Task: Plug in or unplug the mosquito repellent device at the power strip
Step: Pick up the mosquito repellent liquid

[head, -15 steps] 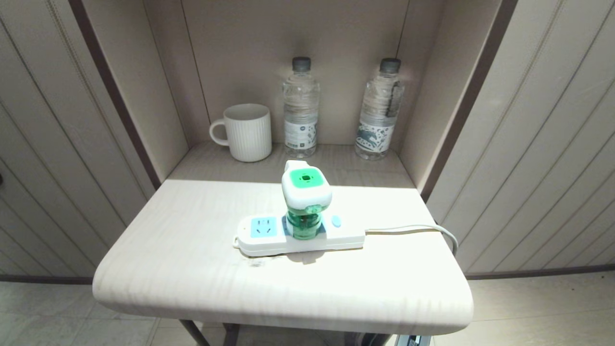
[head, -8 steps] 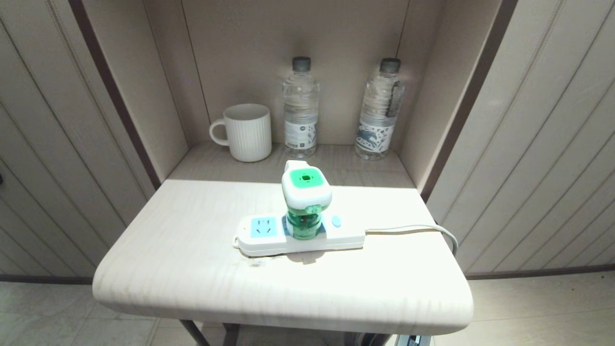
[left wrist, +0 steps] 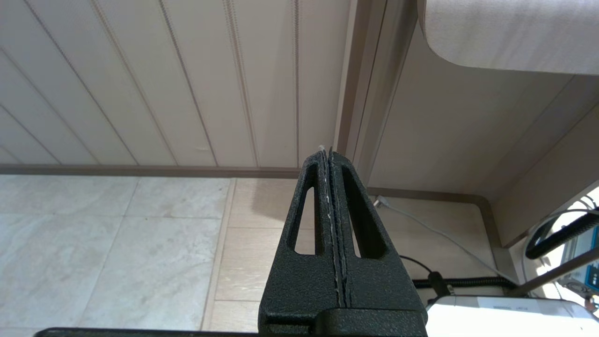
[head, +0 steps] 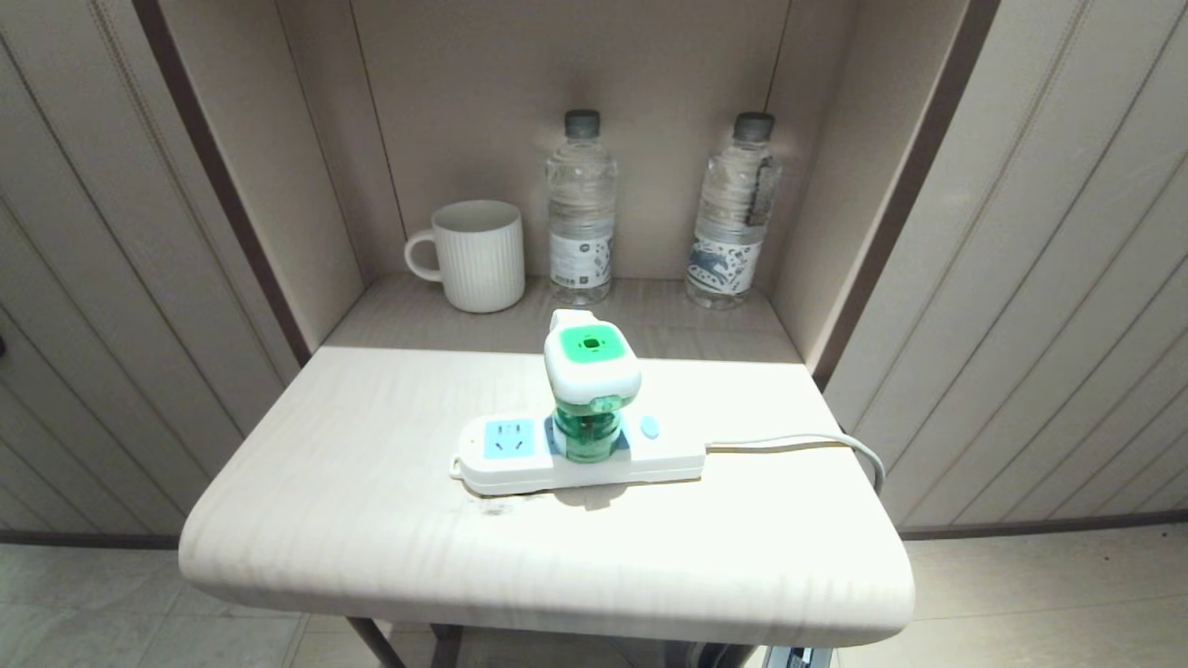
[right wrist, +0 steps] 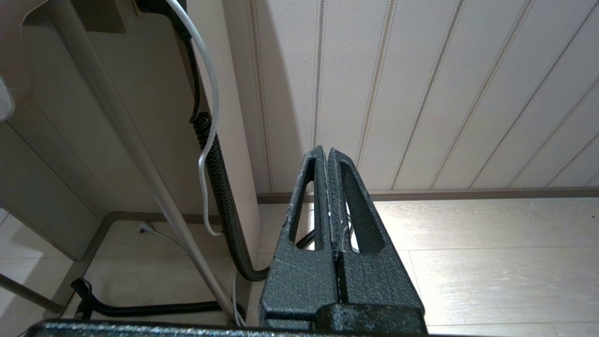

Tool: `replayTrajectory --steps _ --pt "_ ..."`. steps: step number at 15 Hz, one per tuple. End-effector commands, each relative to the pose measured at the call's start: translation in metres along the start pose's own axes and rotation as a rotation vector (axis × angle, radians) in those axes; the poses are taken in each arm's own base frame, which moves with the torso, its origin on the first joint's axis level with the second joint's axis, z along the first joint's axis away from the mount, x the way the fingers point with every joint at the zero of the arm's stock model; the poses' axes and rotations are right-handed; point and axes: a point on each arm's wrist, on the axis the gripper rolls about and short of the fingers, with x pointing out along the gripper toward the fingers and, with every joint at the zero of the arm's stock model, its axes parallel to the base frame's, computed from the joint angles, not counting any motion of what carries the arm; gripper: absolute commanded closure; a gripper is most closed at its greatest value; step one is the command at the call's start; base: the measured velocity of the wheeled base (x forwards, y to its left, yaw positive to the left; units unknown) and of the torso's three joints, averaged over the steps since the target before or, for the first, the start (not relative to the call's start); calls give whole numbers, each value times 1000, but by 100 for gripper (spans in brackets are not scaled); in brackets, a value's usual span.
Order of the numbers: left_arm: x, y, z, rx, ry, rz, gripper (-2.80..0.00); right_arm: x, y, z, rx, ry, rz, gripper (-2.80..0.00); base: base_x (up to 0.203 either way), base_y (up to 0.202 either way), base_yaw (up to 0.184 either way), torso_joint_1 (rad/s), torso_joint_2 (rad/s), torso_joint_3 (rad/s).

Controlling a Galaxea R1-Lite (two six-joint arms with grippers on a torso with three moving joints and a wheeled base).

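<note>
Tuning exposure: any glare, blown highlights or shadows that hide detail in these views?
Head view: table front washed out; power strip and mosquito repellent device cap near clipped, socket faces readable; small shadow in front of the strip; alcove dimmer, mug clear. Left wrist view: bright patch at one lower corner. Right wrist view: glare streak on floor beside right gripper.
</note>
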Motion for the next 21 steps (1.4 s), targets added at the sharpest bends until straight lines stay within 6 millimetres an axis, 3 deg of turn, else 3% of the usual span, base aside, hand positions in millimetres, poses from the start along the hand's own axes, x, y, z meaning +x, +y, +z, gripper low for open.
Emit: replayTrajectory --steps 1,21 --pt "0 0 0 0 2 0 0 0 0 0 0 2 0 0 0 0 0 0 0 0" --pt "0 0 0 -1 3 -1 0 0 0 0 -1 2 0 0 0 0 0 0 0 0"
